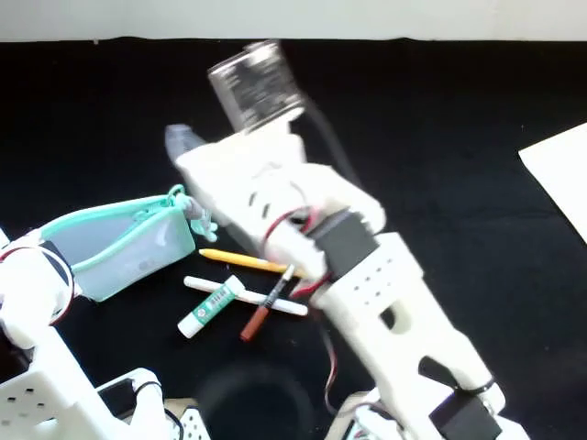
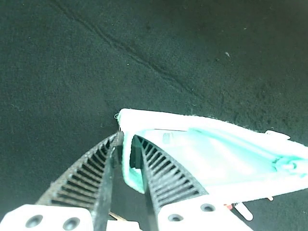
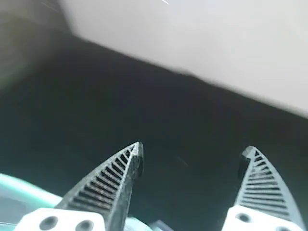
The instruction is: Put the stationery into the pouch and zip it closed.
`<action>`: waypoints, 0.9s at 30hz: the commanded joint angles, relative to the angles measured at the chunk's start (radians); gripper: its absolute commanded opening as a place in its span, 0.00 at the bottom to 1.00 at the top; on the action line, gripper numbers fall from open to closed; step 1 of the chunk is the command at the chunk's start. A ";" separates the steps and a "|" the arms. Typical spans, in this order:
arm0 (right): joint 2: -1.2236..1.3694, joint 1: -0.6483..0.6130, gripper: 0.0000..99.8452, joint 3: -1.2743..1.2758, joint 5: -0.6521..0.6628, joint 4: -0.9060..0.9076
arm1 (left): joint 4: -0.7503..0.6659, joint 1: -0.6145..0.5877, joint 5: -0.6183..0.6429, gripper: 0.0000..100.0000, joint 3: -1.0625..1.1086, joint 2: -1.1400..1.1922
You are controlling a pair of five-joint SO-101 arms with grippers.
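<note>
Pouch (image 1: 128, 243) and stationery share my black-clothed table (image 1: 459, 137), the biggest thing here. Next in bulk is my right arm (image 1: 367, 275), slanting up from the near edge across the middle, over the right-hand ends of the pens. Its gripper (image 3: 195, 149) has the fingers spread wide with nothing between them, above bare cloth, a bit of the mint pouch close below. My left arm (image 1: 37, 302) stands at the near left corner. Its gripper (image 2: 126, 137) is pinched on the pouch's end rim, one finger either side of the lip. The pouch sits left of centre, tilted, its zip pull (image 1: 188, 209) at the end towards my right arm; I cannot tell whether it rests on the cloth. A white sheet (image 1: 559, 174) lies at the far right edge. All the stationery is outside the pouch, just beside it on the near side: a white pen (image 1: 206, 286), a yellow pencil (image 1: 243, 260) nearest the pouch, a glue stick (image 1: 211, 307) across the white pen, and a brown pen (image 1: 260, 317) crossing it too.
</note>
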 commanded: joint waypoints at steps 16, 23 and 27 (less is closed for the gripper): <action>-0.042 0.114 0.31 0.516 0.634 0.248 | -0.081 -0.007 0.041 0.01 0.035 0.013; -0.031 0.117 0.31 0.766 0.250 -0.036 | -0.080 -0.013 0.041 0.01 0.035 0.010; -0.035 0.113 0.31 0.780 -0.072 -0.054 | -0.077 -0.013 0.041 0.01 0.035 0.010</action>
